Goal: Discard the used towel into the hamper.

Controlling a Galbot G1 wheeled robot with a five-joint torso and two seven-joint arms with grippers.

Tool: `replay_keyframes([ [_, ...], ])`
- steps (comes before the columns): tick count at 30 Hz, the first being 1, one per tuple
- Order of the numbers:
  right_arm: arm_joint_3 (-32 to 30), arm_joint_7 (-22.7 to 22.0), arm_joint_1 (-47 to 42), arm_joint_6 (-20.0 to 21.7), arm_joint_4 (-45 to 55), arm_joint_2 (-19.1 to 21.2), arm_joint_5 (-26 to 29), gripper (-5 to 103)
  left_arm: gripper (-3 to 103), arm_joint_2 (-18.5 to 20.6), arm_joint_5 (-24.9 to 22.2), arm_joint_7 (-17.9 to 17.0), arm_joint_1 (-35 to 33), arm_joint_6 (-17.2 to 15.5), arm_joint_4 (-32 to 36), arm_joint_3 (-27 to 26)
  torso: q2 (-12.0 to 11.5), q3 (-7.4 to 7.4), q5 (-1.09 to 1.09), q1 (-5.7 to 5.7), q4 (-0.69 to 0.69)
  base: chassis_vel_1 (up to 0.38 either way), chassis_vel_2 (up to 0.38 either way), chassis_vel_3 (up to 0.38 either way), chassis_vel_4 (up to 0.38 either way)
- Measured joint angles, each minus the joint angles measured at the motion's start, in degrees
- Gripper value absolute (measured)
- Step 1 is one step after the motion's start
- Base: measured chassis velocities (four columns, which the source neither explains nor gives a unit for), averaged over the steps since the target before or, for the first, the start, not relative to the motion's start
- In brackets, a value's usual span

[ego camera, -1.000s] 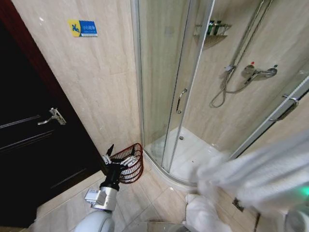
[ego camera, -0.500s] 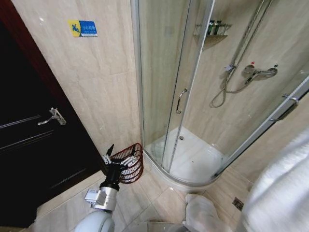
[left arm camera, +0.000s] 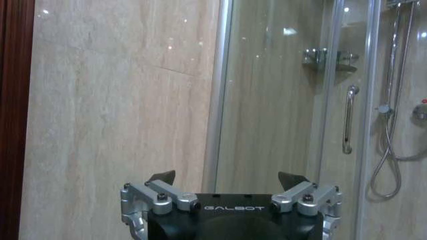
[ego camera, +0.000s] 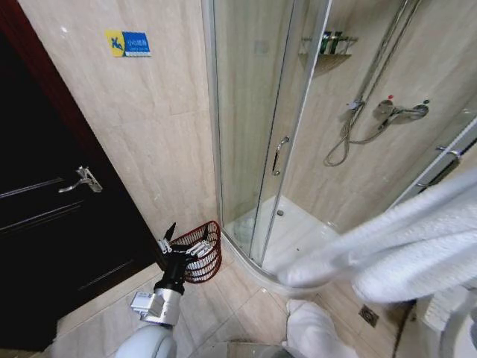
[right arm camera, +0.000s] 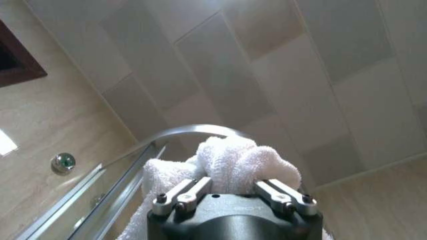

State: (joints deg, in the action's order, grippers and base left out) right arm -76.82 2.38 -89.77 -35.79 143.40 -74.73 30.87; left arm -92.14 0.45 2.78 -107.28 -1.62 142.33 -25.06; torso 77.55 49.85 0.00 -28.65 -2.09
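Towel (right arm camera: 230, 160) is clamped in your right pincer (right arm camera: 233, 187), lifted high; hamper (ego camera: 200, 250) waits below your left pincer (left arm camera: 227, 180), spread apart. Drop remains.

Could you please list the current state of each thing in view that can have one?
towel: clamped in the right tool, lifted, draping across the head view.
hamper: upright on the floor by the wall, open.
left tool: open, empty, near the hamper.
shower door: open.
dark door: shut.
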Motion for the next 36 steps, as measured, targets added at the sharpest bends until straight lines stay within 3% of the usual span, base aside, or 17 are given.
replay_keyframes([
  [12,0.1,0.5,0.0,-0.6,-0.1,0.1,0.3,12,100,0.0,0.0,0.0,0.0,0.0,0.0,0.0,0.0,0.01,0.0,-0.04,0.0,0.031,-0.032,-0.026,0.027],
  [25,0.1,0.6,0.0,-0.9,-0.1,-0.2,0.4,12,100,0.0,0.0,0.0,0.0,0.0,0.0,0.0,0.1,-0.04,0.0,0.07,0.02,0.175,-0.172,-0.17,0.175],
  [36,0.2,0.8,0.0,-1.1,-0.2,-0.4,0.7,12,100,0.0,0.0,0.0,0.0,0.0,0.0,0.0,0.0,0.02,0.0,-0.06,0.0,-0.025,0.033,0.027,-0.02],
])
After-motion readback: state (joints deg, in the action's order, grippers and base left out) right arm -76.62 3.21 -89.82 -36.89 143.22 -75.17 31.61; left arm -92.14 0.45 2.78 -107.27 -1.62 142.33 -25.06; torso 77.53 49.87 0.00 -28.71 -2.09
